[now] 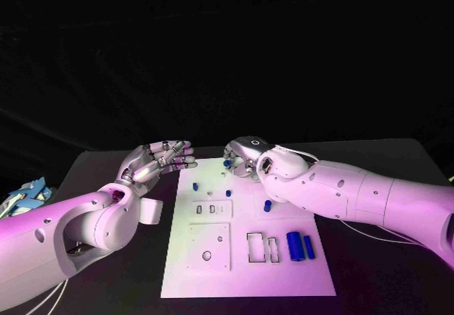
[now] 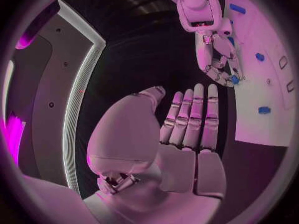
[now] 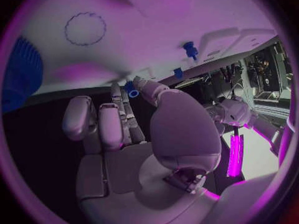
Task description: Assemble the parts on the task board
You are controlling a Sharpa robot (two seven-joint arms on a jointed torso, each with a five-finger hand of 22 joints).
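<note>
The far end of the task board [image 1: 248, 262] is covered by the right hand [image 1: 248, 157]. A small blue part [image 3: 131, 91] at its fingertips is largely hidden, so its shape cannot be told.

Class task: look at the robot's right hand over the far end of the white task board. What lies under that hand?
Under the right hand lies the far end of the task board. A small blue part shows at its fingertips, seemingly pinched. The board directly beneath the palm is covered, so anything there is hidden.
</note>
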